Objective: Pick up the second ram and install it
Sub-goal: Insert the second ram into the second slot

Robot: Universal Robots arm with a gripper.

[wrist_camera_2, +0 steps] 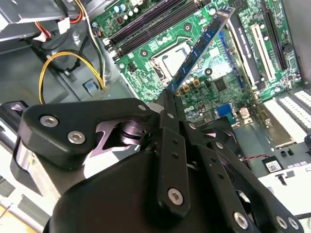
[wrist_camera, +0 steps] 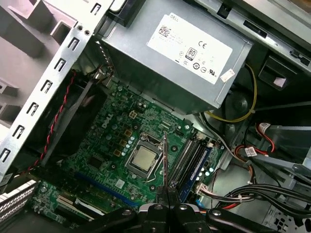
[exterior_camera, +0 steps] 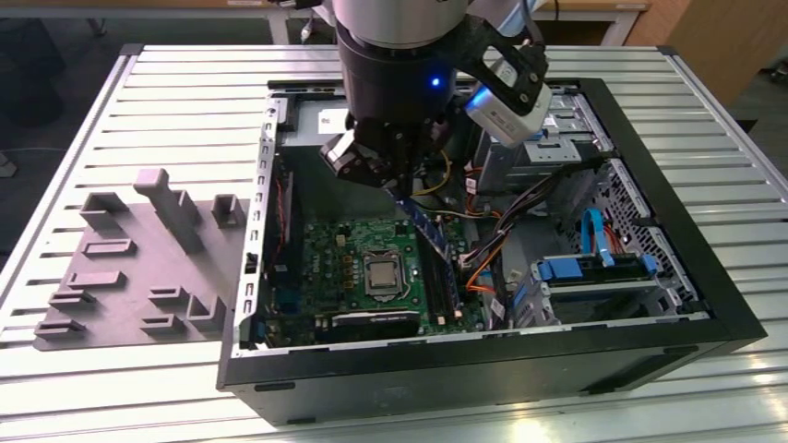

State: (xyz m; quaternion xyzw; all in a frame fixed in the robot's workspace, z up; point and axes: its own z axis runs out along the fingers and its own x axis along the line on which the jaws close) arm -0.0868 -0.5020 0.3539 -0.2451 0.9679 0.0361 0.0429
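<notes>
Fingers (wrist_camera_2: 170, 131) clamped on one end of the ram (wrist_camera_2: 200, 47), which is held aslant over the board (wrist_camera_2: 146, 12)
Gripper (exterior_camera: 388, 183) hangs above the board's far edge in the exterior view, and the ram slopes down from it, its free end low over the slots (exterior_camera: 446, 288) beside the processor (exterior_camera: 383, 275) at the board's middle; whether it touches them cannot be told. Seen edge-on in the first wrist view, the ram is a thin line crossing the board next to the processor. Power supply (wrist_camera: 175, 58) sits past one end of the board, cables (exterior_camera: 486, 268) bunch along the board's slot-side edge, and the grey tray (exterior_camera: 129, 277) lies outside the case (exterior_camera: 493, 369), off the board toward the exterior view's left
</notes>
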